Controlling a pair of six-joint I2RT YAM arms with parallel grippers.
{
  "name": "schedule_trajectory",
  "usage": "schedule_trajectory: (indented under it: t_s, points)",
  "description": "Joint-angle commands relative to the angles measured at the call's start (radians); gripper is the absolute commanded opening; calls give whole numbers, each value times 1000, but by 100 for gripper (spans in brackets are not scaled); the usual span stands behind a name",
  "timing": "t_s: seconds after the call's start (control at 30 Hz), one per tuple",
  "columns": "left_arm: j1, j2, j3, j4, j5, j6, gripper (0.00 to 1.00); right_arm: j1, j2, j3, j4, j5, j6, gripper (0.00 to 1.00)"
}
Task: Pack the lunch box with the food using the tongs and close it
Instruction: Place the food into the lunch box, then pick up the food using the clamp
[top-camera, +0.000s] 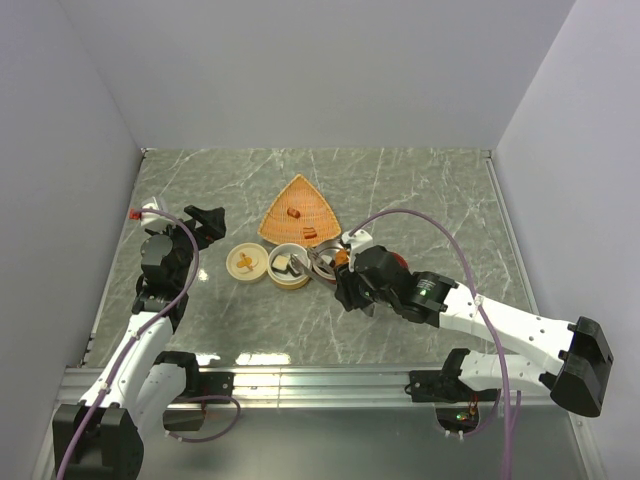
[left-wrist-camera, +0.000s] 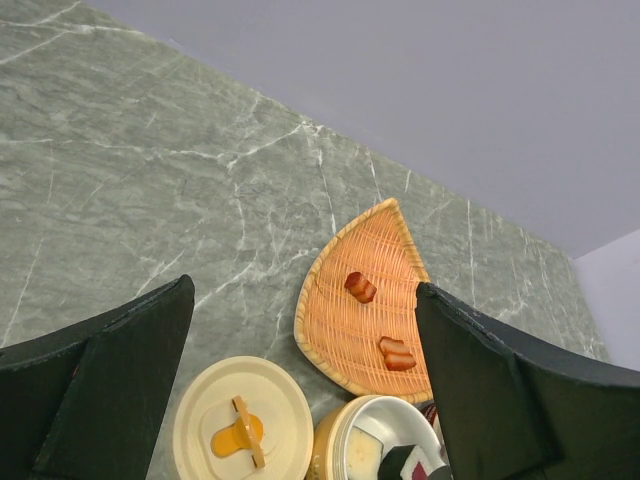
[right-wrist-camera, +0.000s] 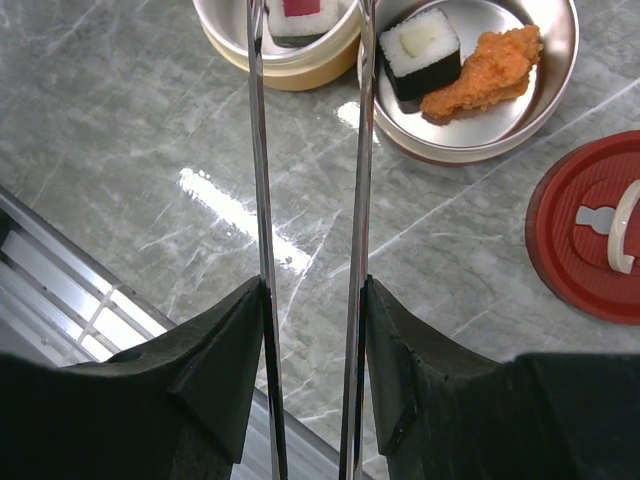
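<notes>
My right gripper (right-wrist-camera: 314, 290) is shut on the tongs (right-wrist-camera: 362, 150), one jaw pressing each thin metal arm from outside. The arms stand parted and reach over the two round lunch box bowls. The cream bowl (right-wrist-camera: 300, 62) holds a roll with a red centre (right-wrist-camera: 300, 12). The metal bowl (right-wrist-camera: 545, 85) holds a black-and-white roll (right-wrist-camera: 422, 48) and an orange fried piece (right-wrist-camera: 490, 68). Two red food bits (left-wrist-camera: 360, 287) (left-wrist-camera: 397, 354) lie in the woven basket (left-wrist-camera: 345, 330). My left gripper (left-wrist-camera: 305, 290) hangs open and empty above the table, left of the basket.
The cream lid (left-wrist-camera: 240, 420) with its orange motif lies flat left of the cream bowl. A red lid (right-wrist-camera: 590, 240) lies right of the metal bowl. The metal rail of the table's near edge (top-camera: 320, 380) runs behind my right wrist.
</notes>
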Motion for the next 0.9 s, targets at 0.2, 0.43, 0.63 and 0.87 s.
schedule_trajectory:
  t_s: [0.2, 0.43, 0.63, 0.87]
  points:
    - [-2, -1, 1, 49, 14, -13, 99, -6, 24, 95, 52, 120, -25, 52]
    - [-2, 1, 0, 49, 12, -13, 100, -113, 196, 238, 110, 98, -91, 52]
    - [-2, 11, -2, 60, 12, -13, 99, -184, 354, 304, 184, 44, -150, 52]
    - [-2, 44, 6, 66, 14, -13, 99, -240, 506, 364, 247, -16, -193, 51]
